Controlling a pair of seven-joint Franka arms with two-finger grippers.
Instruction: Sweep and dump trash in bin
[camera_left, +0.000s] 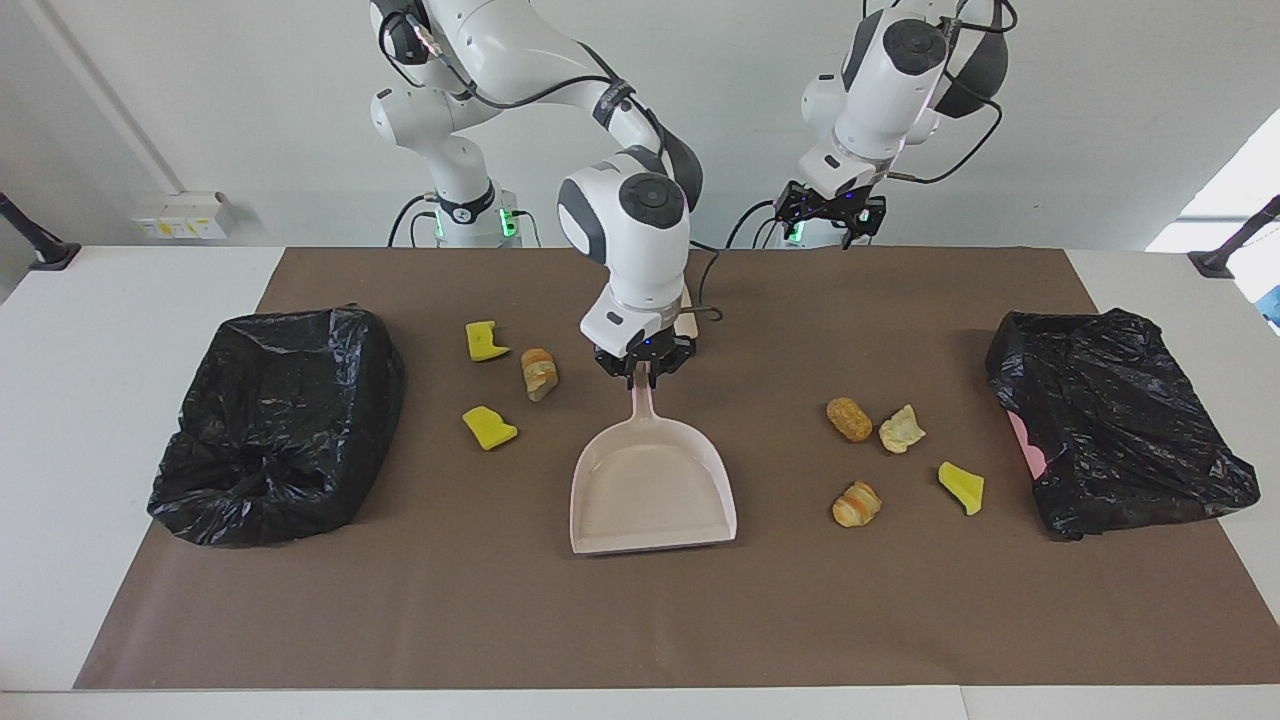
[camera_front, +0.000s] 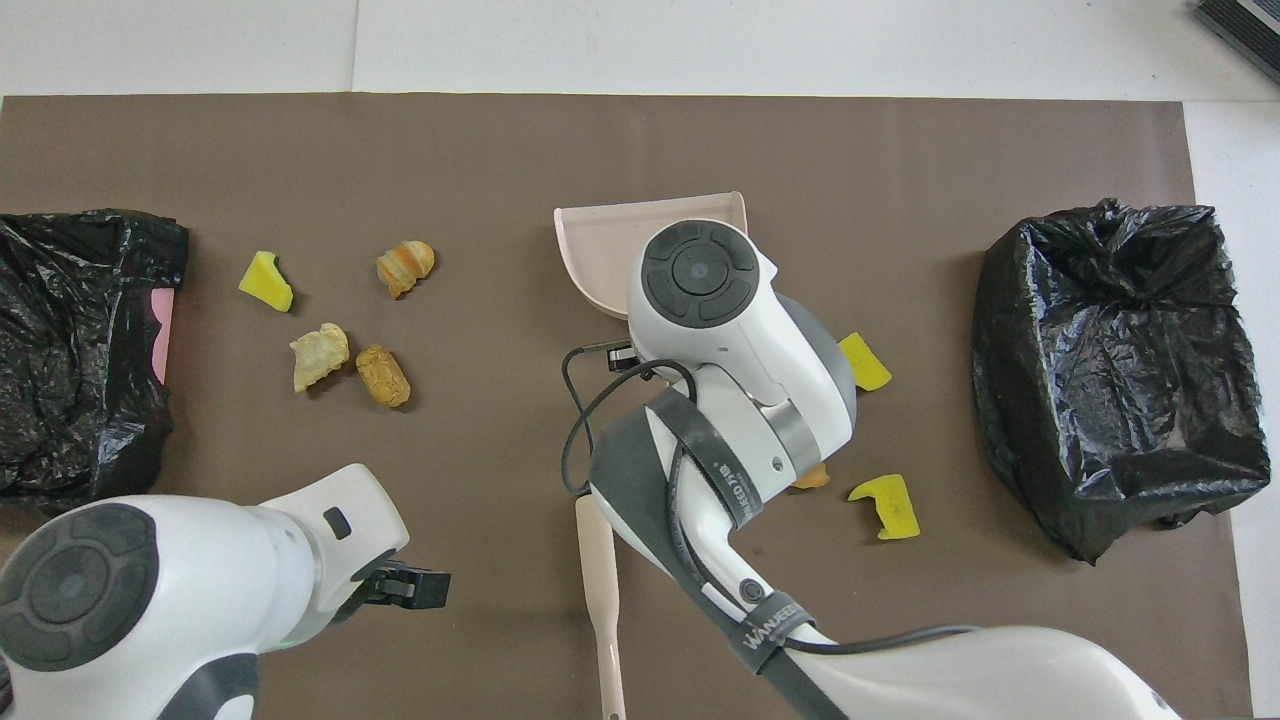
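I have the right gripper (camera_left: 645, 375) clamped on the handle of the pink dustpan (camera_left: 652, 485), which sits mid-mat. The left gripper (camera_left: 838, 215) is moving, raised; its fingers are open. The trash (camera_left: 855, 503) lies in two clusters flanking the pan. My worry: lifting the pan tilts it further, or its edge scatters pieces toward the black bin (camera_left: 280, 425).

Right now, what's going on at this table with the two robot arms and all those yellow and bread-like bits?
It's a clean-up job. The right hand is down at the handle of a pink dustpan that is tilted up by it mid-table. The left hand is moving, raised near its base. Seven bits of trash lie scattered on the brown mat, three toward the right arm's end, four toward the left's. A black-bagged bin sits at each end. Nothing is in the pan yet.
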